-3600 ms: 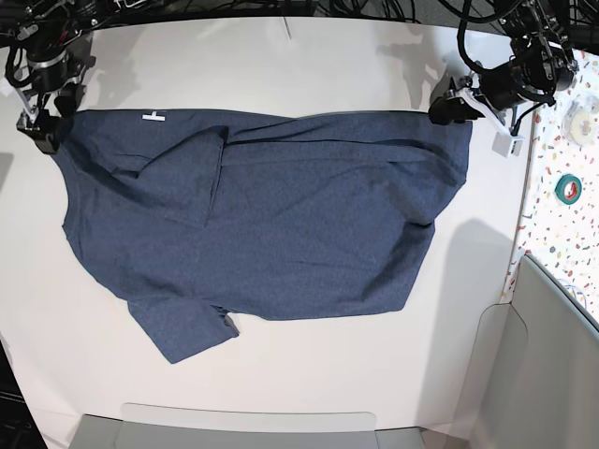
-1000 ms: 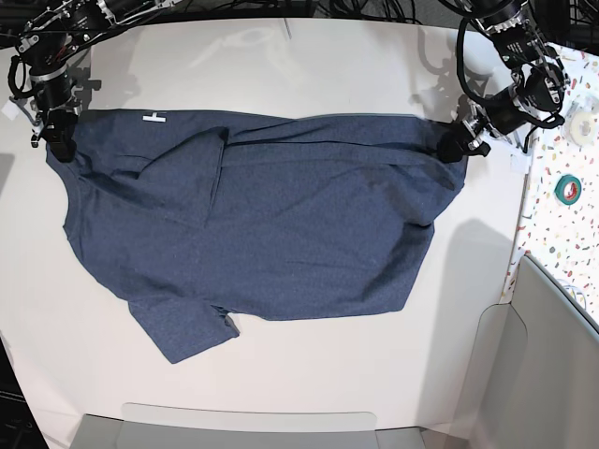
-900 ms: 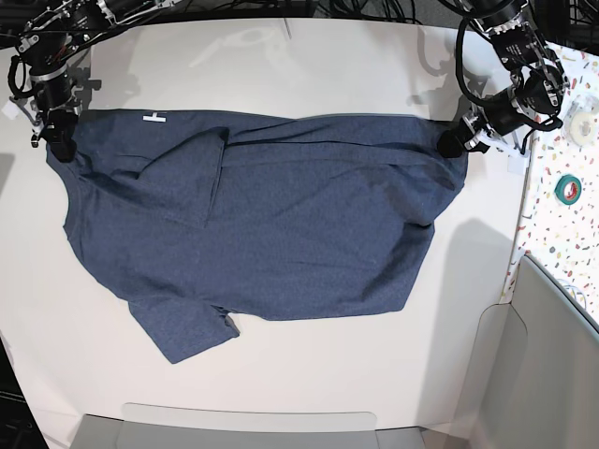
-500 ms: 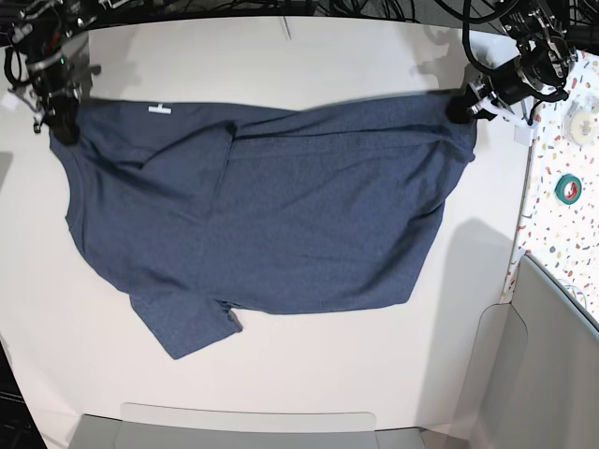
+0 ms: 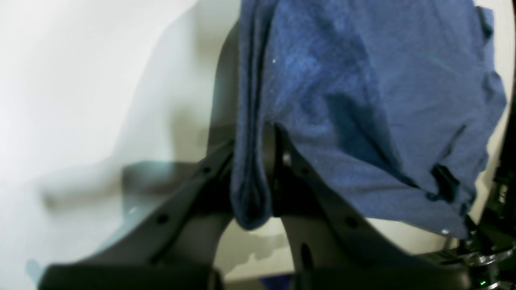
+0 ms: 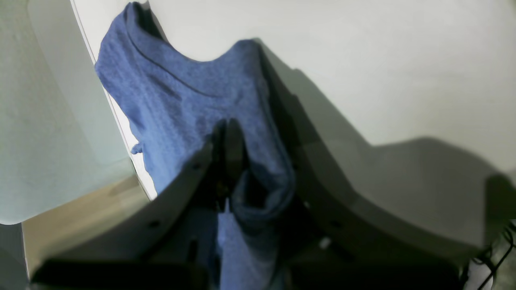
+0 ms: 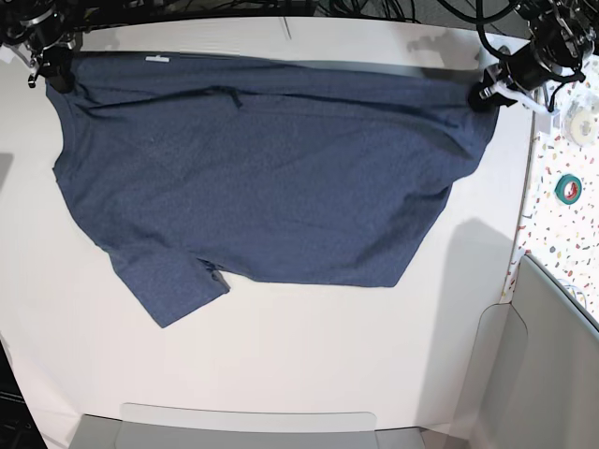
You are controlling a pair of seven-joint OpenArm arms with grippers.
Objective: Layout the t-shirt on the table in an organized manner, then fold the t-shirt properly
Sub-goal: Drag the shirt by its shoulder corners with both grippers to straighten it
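While each tool, left (image 7: 484, 95) and right (image 7: 53, 75), is clamped on a far corner, the t-shirt (image 7: 262, 178) stretches between them over the table (image 7: 309, 355).

T-shirt (image 7: 262, 178) seemingly flat across table (image 7: 309, 355)

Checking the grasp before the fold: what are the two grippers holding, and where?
Both hold the t-shirt along its far edge: the left gripper pinches one end, the right gripper the other.
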